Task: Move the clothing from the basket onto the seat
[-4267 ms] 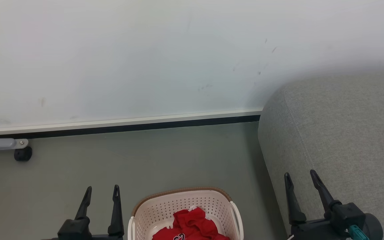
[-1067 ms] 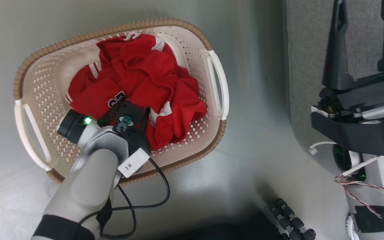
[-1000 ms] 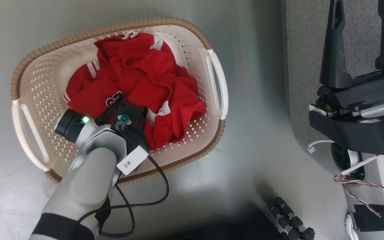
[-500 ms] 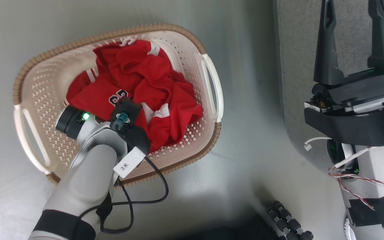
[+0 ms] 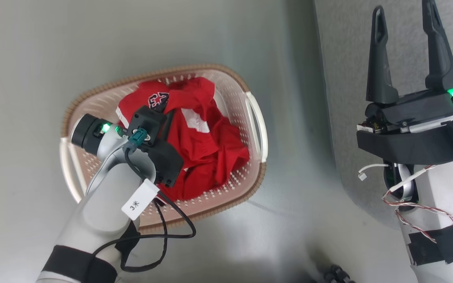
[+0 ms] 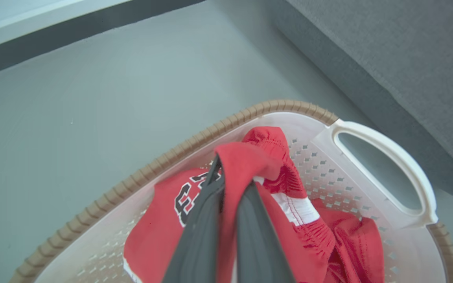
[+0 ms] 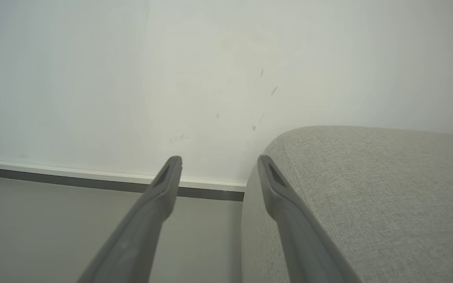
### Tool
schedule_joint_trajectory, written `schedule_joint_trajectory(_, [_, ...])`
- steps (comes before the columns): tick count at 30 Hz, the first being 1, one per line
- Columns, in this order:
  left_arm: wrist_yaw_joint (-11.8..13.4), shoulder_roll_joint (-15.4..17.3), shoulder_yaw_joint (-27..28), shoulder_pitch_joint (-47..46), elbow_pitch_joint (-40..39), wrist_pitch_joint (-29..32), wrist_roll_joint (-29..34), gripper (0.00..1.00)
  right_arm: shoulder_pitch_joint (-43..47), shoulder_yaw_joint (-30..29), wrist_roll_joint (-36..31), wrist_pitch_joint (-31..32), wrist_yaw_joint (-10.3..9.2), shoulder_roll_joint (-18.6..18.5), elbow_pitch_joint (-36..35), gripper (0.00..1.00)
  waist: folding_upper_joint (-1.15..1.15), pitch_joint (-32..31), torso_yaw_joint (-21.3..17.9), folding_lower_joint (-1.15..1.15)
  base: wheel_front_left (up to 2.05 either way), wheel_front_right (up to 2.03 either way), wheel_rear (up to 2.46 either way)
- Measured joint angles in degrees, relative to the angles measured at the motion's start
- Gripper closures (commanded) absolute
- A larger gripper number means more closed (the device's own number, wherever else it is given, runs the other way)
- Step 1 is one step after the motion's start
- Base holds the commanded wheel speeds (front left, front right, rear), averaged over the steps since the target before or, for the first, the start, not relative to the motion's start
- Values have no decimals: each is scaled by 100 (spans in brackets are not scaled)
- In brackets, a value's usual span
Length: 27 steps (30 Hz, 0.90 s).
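Note:
The cream perforated basket (image 5: 163, 72) with a brown rim (image 6: 195, 141) stands on the floor, left of the grey seat (image 5: 348, 78). Crumpled red clothing (image 5: 207, 153) with white trim lies in it. My left gripper (image 6: 230, 177) is shut on a fold of red cloth (image 6: 250, 157) and holds it raised above the pile. The jersey's navy-and-white number (image 5: 159, 98) hangs beside the fingers (image 6: 199, 220). In the head view the wrist (image 5: 148, 125) hides the fingertips. My right gripper (image 5: 401, 8) is open and empty beside the seat's rounded edge (image 7: 368, 188), fingers apart (image 7: 219, 161).
A white wall with a dark baseboard (image 7: 92, 177) runs behind the basket and seat. The grey floor (image 5: 34, 78) surrounds the basket. A black cable (image 5: 159, 236) loops from my left forearm. The basket's white handle (image 6: 387, 149) faces the seat.
The left gripper went down into the basket, shut on the red cloth and has lifted it, pulling the numbered jersey up. The head view has shifted, so the basket looks smaller.

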Motion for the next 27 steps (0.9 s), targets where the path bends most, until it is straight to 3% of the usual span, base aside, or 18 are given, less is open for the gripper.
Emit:
schedule_joint_trajectory(14, [-99,-22,145,332,-1078,-2,-425,100,349,-79,41,1,109,11,634,0,0,-1085,348,-1,0,0,0])
schedule_joint_trajectory(27, [-153,-32,120,481,-1583,-2,-502,100,636,25,159,2,187,192,1348,0,0,-2144,545,-1,0,0,0])
